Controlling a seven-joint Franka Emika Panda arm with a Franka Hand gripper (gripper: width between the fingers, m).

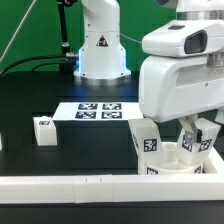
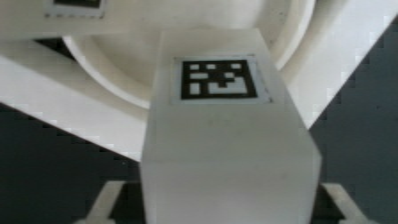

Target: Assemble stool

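My gripper (image 1: 197, 128) is shut on a white stool leg (image 1: 203, 142) and holds it over the round white seat (image 1: 178, 163) at the exterior view's right, close to the front wall. In the wrist view the held leg (image 2: 228, 120), with a square tag on it, runs out from between my fingers (image 2: 111, 200) towards the seat's rim (image 2: 107, 75). A second leg (image 1: 149, 140) stands upright at the seat's left side. A third leg (image 1: 43, 130) lies loose on the black table at the exterior view's left.
The marker board (image 1: 100, 110) lies flat at mid-table. The long white border wall (image 1: 90, 186) runs along the front edge, right by the seat. The robot base (image 1: 100, 45) stands at the back.
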